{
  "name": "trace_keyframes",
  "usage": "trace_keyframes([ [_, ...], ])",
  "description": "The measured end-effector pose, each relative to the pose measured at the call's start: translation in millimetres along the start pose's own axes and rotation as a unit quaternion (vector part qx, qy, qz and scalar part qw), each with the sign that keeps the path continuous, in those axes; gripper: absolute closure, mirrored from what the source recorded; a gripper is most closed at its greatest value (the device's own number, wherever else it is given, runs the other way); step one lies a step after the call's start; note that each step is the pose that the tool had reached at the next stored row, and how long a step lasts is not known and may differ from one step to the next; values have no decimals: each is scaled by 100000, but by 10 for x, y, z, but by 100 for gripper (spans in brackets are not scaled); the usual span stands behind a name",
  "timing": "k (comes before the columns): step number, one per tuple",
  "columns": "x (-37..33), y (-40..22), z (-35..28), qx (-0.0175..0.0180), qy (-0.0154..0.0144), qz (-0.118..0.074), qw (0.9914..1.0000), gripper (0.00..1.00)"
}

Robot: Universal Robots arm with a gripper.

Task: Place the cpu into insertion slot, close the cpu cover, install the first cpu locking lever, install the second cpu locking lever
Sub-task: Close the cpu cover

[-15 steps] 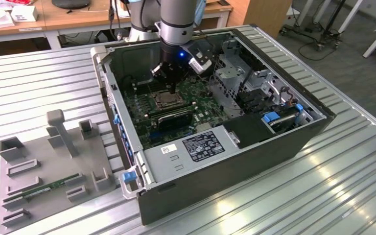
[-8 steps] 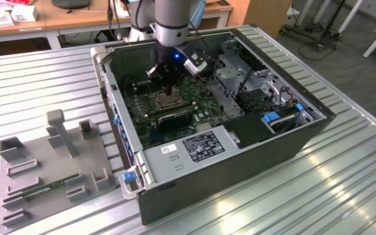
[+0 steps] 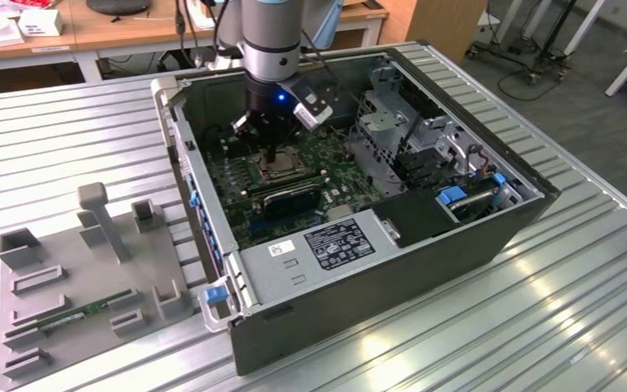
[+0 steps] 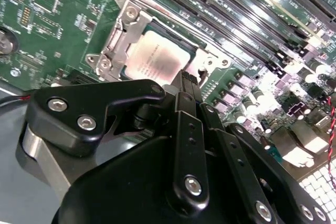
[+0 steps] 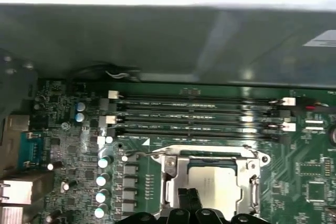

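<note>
Standing mid-table on the slatted metal table: one open computer case. Grey fixture tray, by the table's near corner on the exterior view's left, carrying a green memory stick. Green motherboard on the case floor. Gripper, fingers pressed together and pinching nothing, at the edge of the insertion slot; whether it touches cannot be told. Cpu cover lying flat on the slot. Cpu seated inside, its top showing through the cover's window.

The flat silver-tan square cpu lies in the black square insertion slot, inside the open dark case on the ribbed metal counter.
</note>
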State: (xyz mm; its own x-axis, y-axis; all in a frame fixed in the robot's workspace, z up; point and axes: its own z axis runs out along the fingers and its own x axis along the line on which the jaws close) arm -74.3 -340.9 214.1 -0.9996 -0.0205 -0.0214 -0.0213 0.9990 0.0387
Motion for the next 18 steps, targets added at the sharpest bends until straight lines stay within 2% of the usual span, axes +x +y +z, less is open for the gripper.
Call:
trace_keyframes([
  [9, 55, 1, 24, 2, -17, 17, 100000, 89],
  [18, 68, -2, 79, 1, -17, 11, 100000, 89],
])
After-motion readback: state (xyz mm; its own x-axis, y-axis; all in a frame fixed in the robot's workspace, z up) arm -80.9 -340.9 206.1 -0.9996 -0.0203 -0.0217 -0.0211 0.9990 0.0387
